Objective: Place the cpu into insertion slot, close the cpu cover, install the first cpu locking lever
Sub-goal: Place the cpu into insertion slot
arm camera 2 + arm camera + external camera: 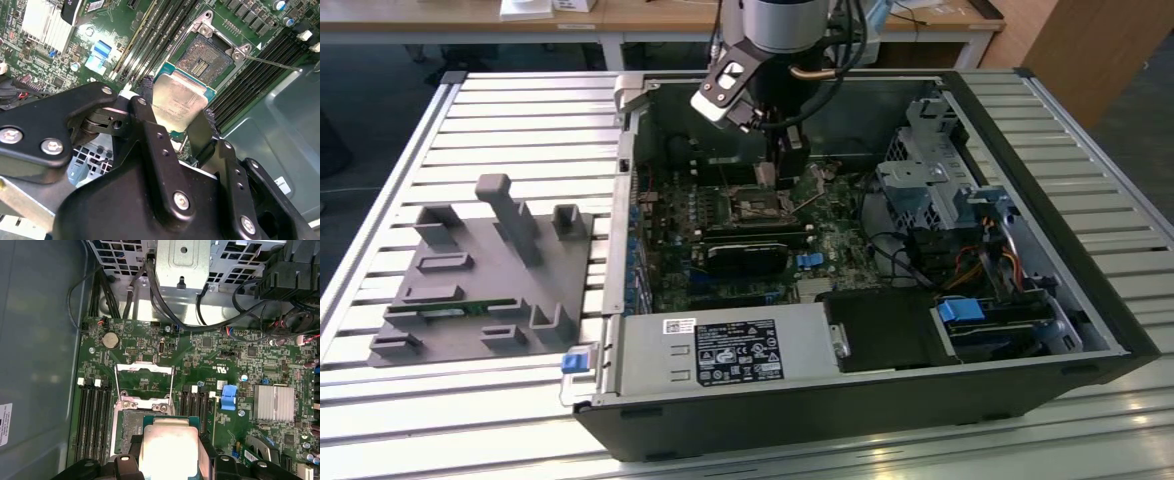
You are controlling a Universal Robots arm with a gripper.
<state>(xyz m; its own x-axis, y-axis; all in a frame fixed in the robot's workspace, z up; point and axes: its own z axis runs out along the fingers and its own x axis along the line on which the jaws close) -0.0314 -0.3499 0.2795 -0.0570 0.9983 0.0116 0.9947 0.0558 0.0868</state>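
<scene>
My gripper (pixel 781 172) hangs inside the open computer case, shut on the cpu (pixel 180 100), a pale silver square chip on a green carrier edge. The black fingers (pixel 141 116) clamp two opposite sides of it. In both wrist views the cpu (pixel 169 446) hovers above the board, partly over one side of the insertion slot (pixel 130 426). That slot (pixel 204 56) shows a dark pin field inside a silvery rim. The cpu cover (pixel 145 368) stands swung up and open at the slot's far edge. A thin locking lever (pixel 275 63) sticks out beside the slot.
Black memory slots (pixel 95 415) flank the socket on both sides. A finned heat sink (pixel 272 402), a blue connector (pixel 228 396) and black cables (pixel 200 315) lie nearby. The drive cage (pixel 927 170) and power supply (pixel 720 350) bound the case. A grey fixture (pixel 480 270) sits at the exterior view's left.
</scene>
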